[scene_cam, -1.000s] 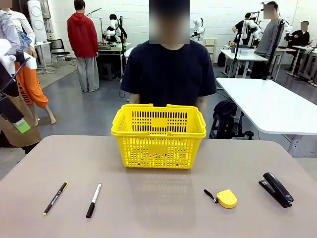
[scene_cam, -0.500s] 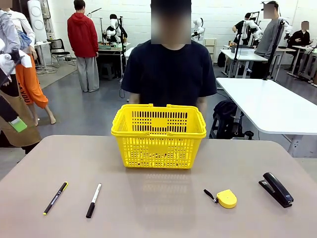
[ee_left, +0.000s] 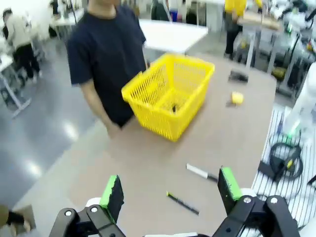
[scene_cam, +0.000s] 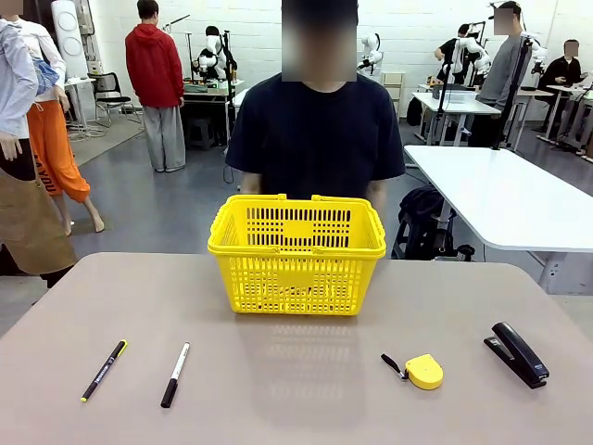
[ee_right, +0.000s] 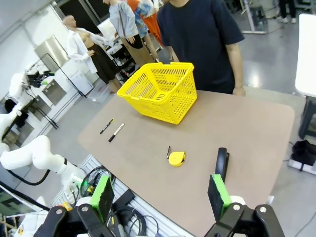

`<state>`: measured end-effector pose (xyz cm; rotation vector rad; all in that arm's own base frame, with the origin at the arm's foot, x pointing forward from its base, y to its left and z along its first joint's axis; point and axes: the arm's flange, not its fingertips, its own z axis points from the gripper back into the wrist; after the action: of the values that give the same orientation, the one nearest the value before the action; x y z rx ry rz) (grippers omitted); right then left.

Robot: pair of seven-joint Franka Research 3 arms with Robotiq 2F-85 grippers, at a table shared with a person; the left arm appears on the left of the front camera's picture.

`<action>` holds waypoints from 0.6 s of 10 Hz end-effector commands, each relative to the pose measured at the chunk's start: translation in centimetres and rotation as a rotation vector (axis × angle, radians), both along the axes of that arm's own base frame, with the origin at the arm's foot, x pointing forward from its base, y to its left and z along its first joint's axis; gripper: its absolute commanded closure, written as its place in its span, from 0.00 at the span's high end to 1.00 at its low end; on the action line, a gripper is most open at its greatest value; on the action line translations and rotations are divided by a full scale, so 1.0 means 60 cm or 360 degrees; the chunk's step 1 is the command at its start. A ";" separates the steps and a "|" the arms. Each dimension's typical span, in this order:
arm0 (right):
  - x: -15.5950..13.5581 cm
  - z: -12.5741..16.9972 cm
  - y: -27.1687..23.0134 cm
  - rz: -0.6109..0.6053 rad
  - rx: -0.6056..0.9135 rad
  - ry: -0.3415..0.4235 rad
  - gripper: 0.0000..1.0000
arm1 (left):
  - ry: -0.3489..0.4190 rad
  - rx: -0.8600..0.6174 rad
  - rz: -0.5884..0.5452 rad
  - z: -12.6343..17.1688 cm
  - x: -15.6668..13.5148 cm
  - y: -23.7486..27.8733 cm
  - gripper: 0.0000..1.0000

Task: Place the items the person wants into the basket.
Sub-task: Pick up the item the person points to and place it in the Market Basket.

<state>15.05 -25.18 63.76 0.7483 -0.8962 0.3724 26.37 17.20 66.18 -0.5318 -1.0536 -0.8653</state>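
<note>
Green-padded left tool (ee_left: 170, 187), right tool (ee_right: 161, 193): wide open, empty.

Beige counter (scene_cam: 296, 408), rounded far corners. Carries yellow latticed shopping basket (scene_cam: 296, 255) upright at far middle. Near left: thin black pen with yellow tip (scene_cam: 103, 371), black marker with white barrel (scene_cam: 175, 375) beside it, not touching. Near right: round yellow tape measure (scene_cam: 423, 371), black stapler (scene_cam: 516, 353) farther right.

Print on the pen (scene_cam: 104, 370) is unreadably small
</note>
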 end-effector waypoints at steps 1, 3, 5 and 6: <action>0.001 0.002 0.002 0.0023 0.0012 -0.0037 1.00 | 0.0023 -0.0254 -0.0211 0.005 0.034 0.067 1.00; 0.001 0.002 0.002 0.0023 0.0012 -0.0037 1.00 | -0.0010 -0.0146 -0.0291 -0.007 0.044 0.126 1.00; 0.001 0.002 0.002 0.0023 0.0012 -0.0037 1.00 | -0.0069 0.0218 -0.0378 -0.028 0.044 0.122 1.00; 0.001 0.002 0.002 0.0023 0.0012 -0.0037 1.00 | -0.0084 0.0294 -0.0418 -0.033 0.042 0.120 1.00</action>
<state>14.97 -25.20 63.76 0.7458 -0.8968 0.3710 29.30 24.26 63.88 -0.6060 -0.9810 -1.1299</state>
